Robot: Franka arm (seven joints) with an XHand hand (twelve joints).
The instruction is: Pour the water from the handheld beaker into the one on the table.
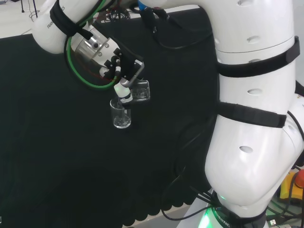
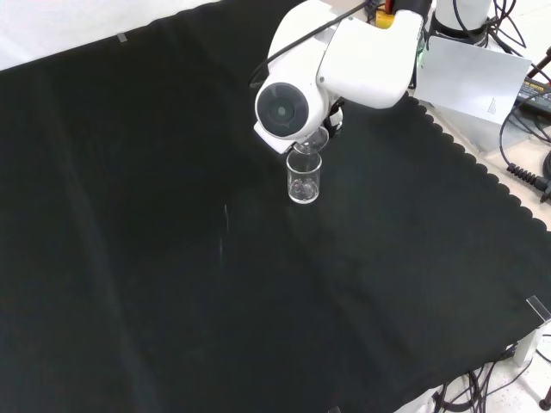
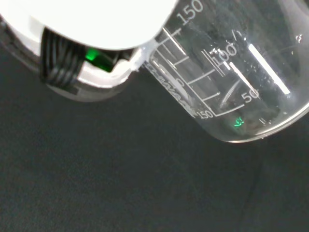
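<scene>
A clear glass beaker [image 1: 121, 115] stands upright on the black cloth, also plain in the front view [image 2: 304, 180]. Just above it the hand [image 1: 124, 72] holds a second clear beaker [image 1: 141, 90], tipped on its side with its mouth over the standing one. The fingers curl round this tipped beaker. In the front view the arm's white link covers the hand, and the tipped beaker's lip [image 2: 308, 144] shows just over the standing beaker's rim. The wrist view looks along the held beaker [image 3: 231, 92] with its printed scale; I cannot tell how much water either beaker holds.
Black cloth [image 2: 172, 258] spreads wide around the beaker. The arm's big white links [image 1: 256, 118] fill the right of the head view. The cloth's scalloped edge [image 2: 482, 163] and cables run along the right of the front view.
</scene>
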